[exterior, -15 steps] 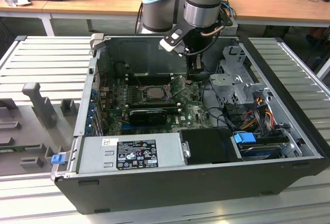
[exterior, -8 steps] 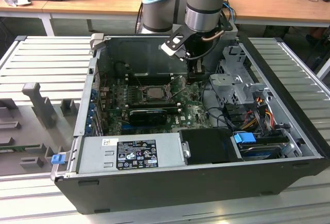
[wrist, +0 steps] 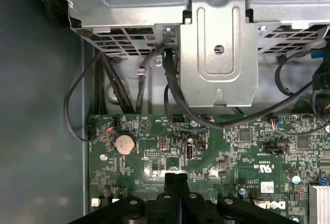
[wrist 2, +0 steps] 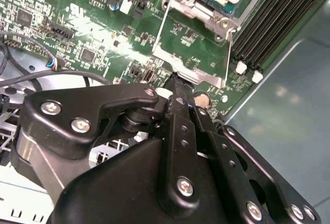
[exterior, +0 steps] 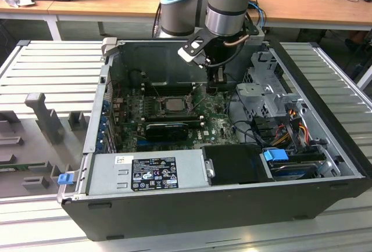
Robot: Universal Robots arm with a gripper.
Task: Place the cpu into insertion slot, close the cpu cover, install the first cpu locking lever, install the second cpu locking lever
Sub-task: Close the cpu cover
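1. Exterior view: I'm looking down into the computer case [exterior: 192, 205], and the gripper [exterior: 214, 86] is hanging low over the circuit board [exterior: 215, 121], near the socket [exterior: 162, 103] on the exterior view's right. The chip [exterior: 174, 104] is lying flat in that socket, so the placing step looks done to me.
2. Second wrist view: the fingers [wrist 2: 180, 126] are pressing together with nothing between them. I'm reading that as a pushing pose rather than a grasp. Their tips are sitting right at the free edge of the cover [wrist 2: 185, 65], which is lying swung clear of the chip, with green board showing through its window. That is why the chip is sitting exposed. Whether the tips are touching the cover or are just apart from it, I can't tell.
3. First wrist view: the closed-up tips are pointing at the board near the coin battery [wrist: 124, 143], with the metal cage [wrist: 216, 53] and its cables [wrist: 175, 100] lying beyond. The arm is working in the gap between cage and socket.
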